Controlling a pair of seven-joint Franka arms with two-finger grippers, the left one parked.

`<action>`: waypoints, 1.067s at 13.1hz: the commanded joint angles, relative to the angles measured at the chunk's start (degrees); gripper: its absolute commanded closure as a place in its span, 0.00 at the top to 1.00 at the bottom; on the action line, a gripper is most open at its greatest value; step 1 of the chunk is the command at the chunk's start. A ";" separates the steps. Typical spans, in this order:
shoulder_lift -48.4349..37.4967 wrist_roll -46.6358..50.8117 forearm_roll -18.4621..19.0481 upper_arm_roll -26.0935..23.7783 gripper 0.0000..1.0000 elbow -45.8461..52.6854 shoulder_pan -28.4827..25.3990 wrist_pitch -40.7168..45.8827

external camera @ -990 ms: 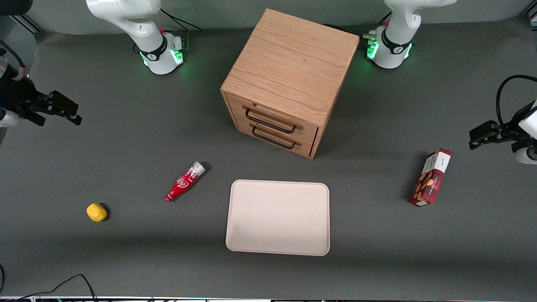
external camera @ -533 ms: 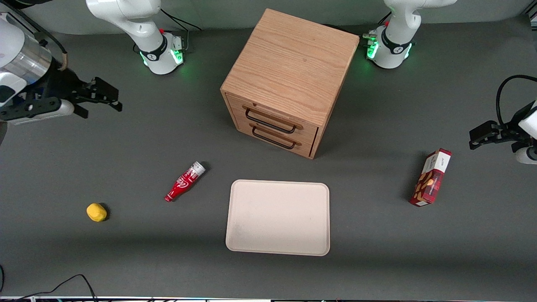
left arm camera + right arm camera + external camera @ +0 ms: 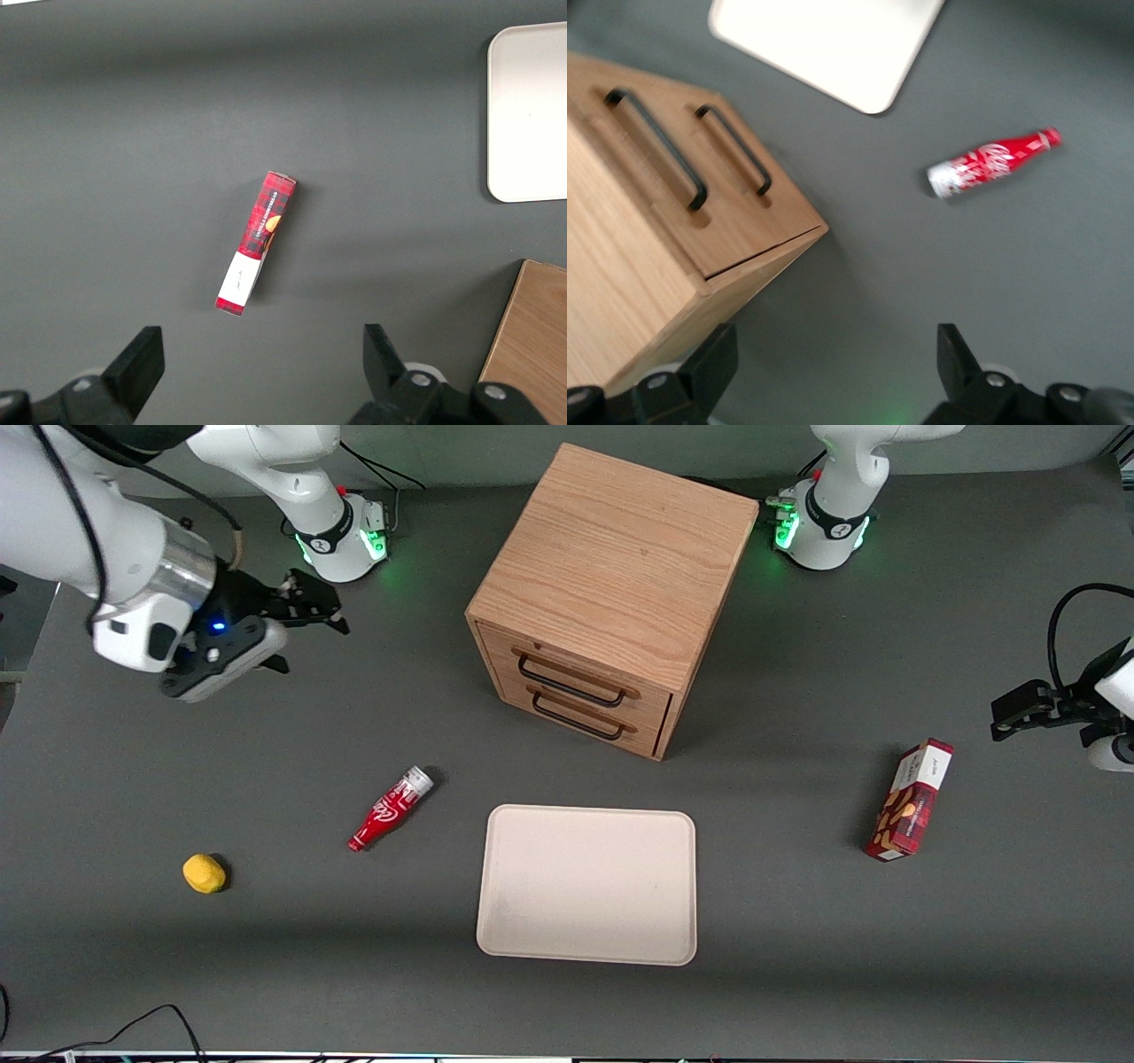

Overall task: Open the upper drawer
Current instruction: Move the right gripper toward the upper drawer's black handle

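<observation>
The wooden cabinet [image 3: 611, 584] stands at the table's middle, its two drawers facing the front camera at an angle. The upper drawer [image 3: 576, 669] is shut flush, with a thin black wire handle [image 3: 570, 682]; it also shows in the right wrist view [image 3: 664, 190] with its handle [image 3: 656, 146]. The lower drawer [image 3: 589, 722] sits under it, also shut. My right gripper [image 3: 314, 615] hangs open and empty above the table, well off toward the working arm's end from the cabinet, well above the cabinet's height. Its fingers [image 3: 713, 359] are spread wide.
A white tray [image 3: 586, 884] lies nearer the camera than the cabinet. A red bottle [image 3: 390, 809] lies on its side beside the tray, and shows in the wrist view [image 3: 992, 162]. A yellow object [image 3: 204, 872] lies farther toward the working arm's end. A red box [image 3: 910, 799] lies toward the parked arm's end.
My right gripper has moved steadily from the table's working-arm end toward the cabinet, staying open. The drawers and loose objects have not moved.
</observation>
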State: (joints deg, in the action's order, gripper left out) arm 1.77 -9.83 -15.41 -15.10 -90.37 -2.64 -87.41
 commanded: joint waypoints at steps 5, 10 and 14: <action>6.21 -12.30 1.42 -10.64 1.00 2.21 -0.09 -6.09; 12.19 -13.20 3.63 -15.57 1.00 2.13 -1.40 -15.93; 17.20 -12.85 4.50 -18.21 1.00 1.95 -2.54 -23.49</action>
State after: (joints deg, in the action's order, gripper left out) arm 16.02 -21.88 -12.43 -32.50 -90.04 -4.12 -108.52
